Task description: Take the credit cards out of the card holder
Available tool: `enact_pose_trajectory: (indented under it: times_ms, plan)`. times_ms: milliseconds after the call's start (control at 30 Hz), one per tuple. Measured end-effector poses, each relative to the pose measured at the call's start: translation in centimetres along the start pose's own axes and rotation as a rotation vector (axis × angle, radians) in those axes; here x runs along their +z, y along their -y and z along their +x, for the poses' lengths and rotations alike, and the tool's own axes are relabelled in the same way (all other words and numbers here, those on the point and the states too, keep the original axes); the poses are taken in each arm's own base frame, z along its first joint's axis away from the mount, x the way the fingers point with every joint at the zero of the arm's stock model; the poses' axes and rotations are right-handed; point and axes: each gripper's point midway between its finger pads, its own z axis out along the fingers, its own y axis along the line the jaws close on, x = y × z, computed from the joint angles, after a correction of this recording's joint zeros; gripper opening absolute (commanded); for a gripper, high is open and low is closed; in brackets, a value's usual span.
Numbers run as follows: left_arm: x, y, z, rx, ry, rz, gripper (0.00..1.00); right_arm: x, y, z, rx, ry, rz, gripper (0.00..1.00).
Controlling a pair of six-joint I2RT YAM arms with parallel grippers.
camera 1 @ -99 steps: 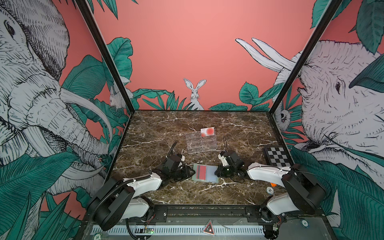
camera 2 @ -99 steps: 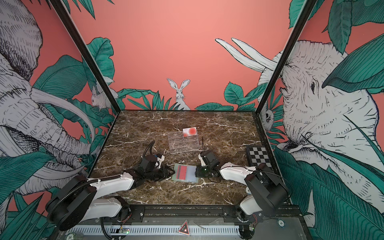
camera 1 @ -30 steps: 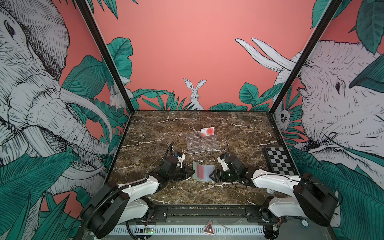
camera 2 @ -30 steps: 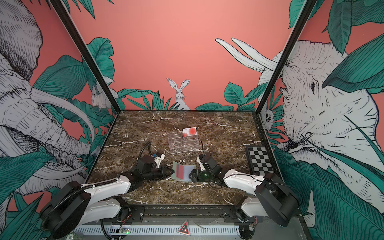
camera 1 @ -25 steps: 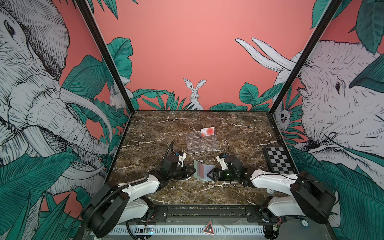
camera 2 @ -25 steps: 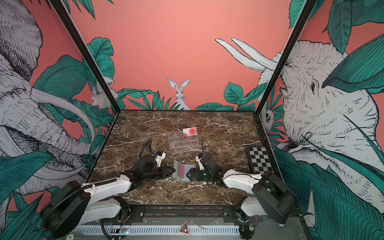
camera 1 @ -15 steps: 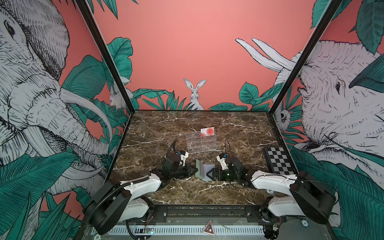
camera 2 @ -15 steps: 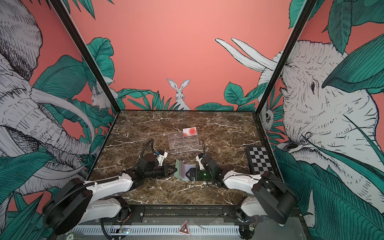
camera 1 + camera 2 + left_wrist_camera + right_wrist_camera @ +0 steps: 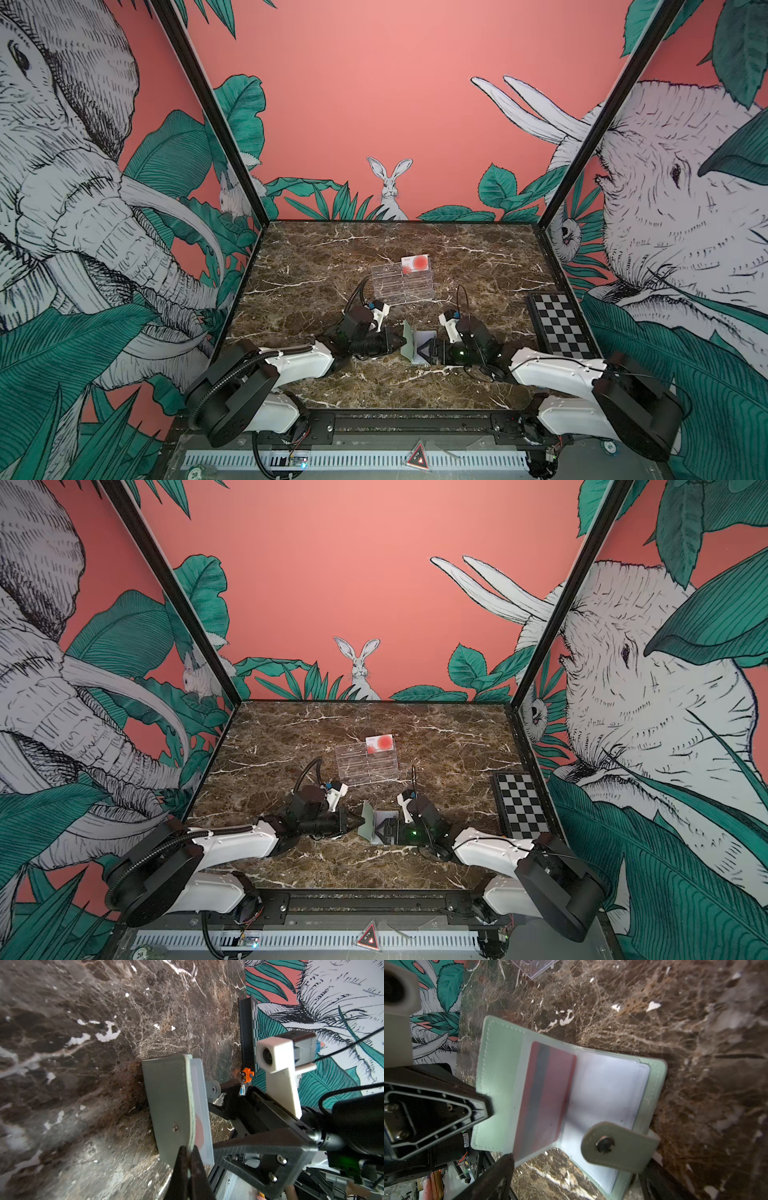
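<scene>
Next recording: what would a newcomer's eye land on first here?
The open sage-green card holder sits front centre on the marble table, its cover raised by the shut left pincer, with the open right pincer facing it. A red card with a dark stripe shows in its clear sleeve; farther back, a white card with red circles stands in the clear acrylic stand.

The card holder [image 9: 409, 345] is folding up: its left cover, lying flat on the desk [image 9: 374, 257] before, is now standing raised in the left gripper [image 9: 401, 343], while the right gripper [image 9: 430, 353] is spreading its jaws wider.
</scene>
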Motion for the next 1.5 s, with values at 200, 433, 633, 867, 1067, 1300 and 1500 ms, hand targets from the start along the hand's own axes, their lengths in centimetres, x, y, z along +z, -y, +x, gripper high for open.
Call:
enact_pose_trajectory:
  times_ms: [200,433,633,867,1067,1300,1500]
  plan:
    - [0.5,0.1,0.0,0.004,-0.003,0.009,0.0,-0.2,0.1,0.2,0.006,0.003,-0.003,0.92]
    - [0.6,-0.1,0.2,0.003,-0.007,0.006,0.0,-0.9,-0.8,-0.4,0.004,0.04,-0.042,0.97]
    - [0.5,-0.1,0.1,0.002,-0.007,0.004,0.0,-1.1,-1.3,-0.7,0.012,0.063,-0.071,0.98]
    - [0.2,1.4,-0.6,0.019,0.011,0.029,0.0,-0.9,-2.1,-1.3,0.023,0.082,-0.113,0.98]
    - [0.5,2.1,-0.4,0.028,0.004,0.048,0.0,-0.4,-2.6,-1.4,0.036,0.085,-0.151,0.98]
    - [1.1,1.7,-0.3,0.015,-0.002,0.031,0.0,-0.3,-2.3,-1.1,0.054,0.079,-0.154,0.98]
    - [0.3,0.9,-0.3,0.034,0.014,-0.028,0.0,-0.2,-1.1,-0.6,0.074,0.071,-0.105,0.98]
